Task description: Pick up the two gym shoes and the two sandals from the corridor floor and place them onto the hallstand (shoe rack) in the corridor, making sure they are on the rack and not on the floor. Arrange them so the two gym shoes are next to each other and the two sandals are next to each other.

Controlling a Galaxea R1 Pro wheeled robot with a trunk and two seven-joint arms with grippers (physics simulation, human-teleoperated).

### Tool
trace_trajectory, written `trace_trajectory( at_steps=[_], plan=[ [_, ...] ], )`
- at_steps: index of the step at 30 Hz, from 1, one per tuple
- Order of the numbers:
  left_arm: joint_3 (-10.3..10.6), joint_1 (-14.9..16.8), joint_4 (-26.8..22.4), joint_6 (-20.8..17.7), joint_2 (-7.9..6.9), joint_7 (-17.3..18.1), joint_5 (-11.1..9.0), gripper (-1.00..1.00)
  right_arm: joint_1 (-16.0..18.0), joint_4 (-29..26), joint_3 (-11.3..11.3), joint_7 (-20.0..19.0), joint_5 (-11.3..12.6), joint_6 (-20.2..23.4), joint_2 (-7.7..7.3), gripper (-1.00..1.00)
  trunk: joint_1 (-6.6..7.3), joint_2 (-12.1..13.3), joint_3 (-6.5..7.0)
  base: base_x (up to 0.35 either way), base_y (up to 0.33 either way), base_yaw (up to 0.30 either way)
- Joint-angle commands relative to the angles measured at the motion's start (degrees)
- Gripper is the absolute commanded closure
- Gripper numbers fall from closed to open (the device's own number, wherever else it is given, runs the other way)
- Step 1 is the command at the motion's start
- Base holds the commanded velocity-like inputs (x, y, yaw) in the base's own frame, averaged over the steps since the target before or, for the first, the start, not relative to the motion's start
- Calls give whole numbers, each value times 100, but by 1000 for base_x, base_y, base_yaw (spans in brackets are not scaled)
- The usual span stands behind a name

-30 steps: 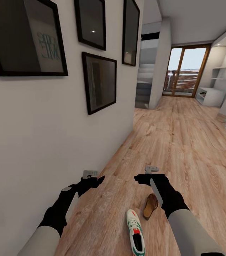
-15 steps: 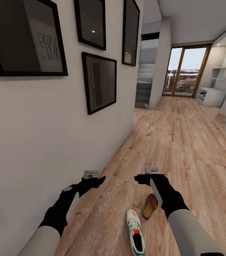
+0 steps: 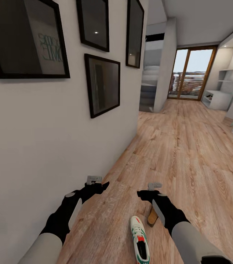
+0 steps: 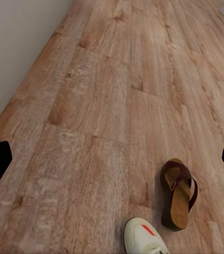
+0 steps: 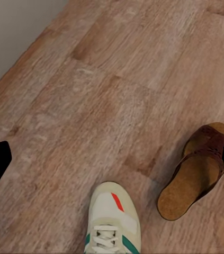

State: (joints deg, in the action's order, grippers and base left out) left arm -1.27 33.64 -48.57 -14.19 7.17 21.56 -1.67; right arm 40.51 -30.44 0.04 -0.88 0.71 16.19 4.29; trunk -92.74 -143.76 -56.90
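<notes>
I judge the step in hand to be a reach with my right arm for the brown sandal (image 3: 152,217), which lies on the corridor floor (image 3: 189,146) in the lower centre of the head view, partly hidden behind my right forearm. To do it well I would bring the right gripper (image 3: 150,190) down over the sandal's strap, line the fingers across its narrow width, and close only once the sole sits between them; the sandal is flat and low, so a shallow approach risks scraping the planks or pushing it away. The white gym shoe (image 3: 139,240) lies just beside it, toe pointing up the frame, and I would keep clear of it.

My right arm stretches forward from the lower right of the frame, with the gripper hanging over the floor just above the sandal. Its fingers look spread and empty, as the dark tips at the edges of the right wrist view suggest. My left arm extends from the lower left beside the wall; the left gripper (image 3: 96,184) hovers over bare planks, likewise parted and holding nothing.

The hallstand (image 3: 219,98) stands far off in the upper right.
</notes>
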Motion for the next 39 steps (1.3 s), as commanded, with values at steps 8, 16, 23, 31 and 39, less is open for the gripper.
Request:
trace_trajectory(
  at_steps=[8,16,23,31,39],
  plan=[
    [-14,2,-4,-48,3,24,-19,-100,1,142,5,-9,37,-228,8,-100,1,-2,-6,-129,0,0],
    [-14,2,-4,-41,3,24,-23,-100,1,151,5,-9,33,-239,11,-100,1,-2,-6,-324,0,0],
    [-14,2,-10,-42,3,24,-19,-100,1,152,5,-12,27,-240,8,-100,1,-2,-6,-109,0,0],
    [-14,2,-7,-41,3,24,-24,-100,1,153,-6,-17,40,-247,2,-100,1,-2,-7,-8,0,0],
    [-14,2,-11,-21,3,24,-27,-100,1,153,-13,-17,52,-248,2,-100,-4,-5,-109,0,0,0]
  ],
)
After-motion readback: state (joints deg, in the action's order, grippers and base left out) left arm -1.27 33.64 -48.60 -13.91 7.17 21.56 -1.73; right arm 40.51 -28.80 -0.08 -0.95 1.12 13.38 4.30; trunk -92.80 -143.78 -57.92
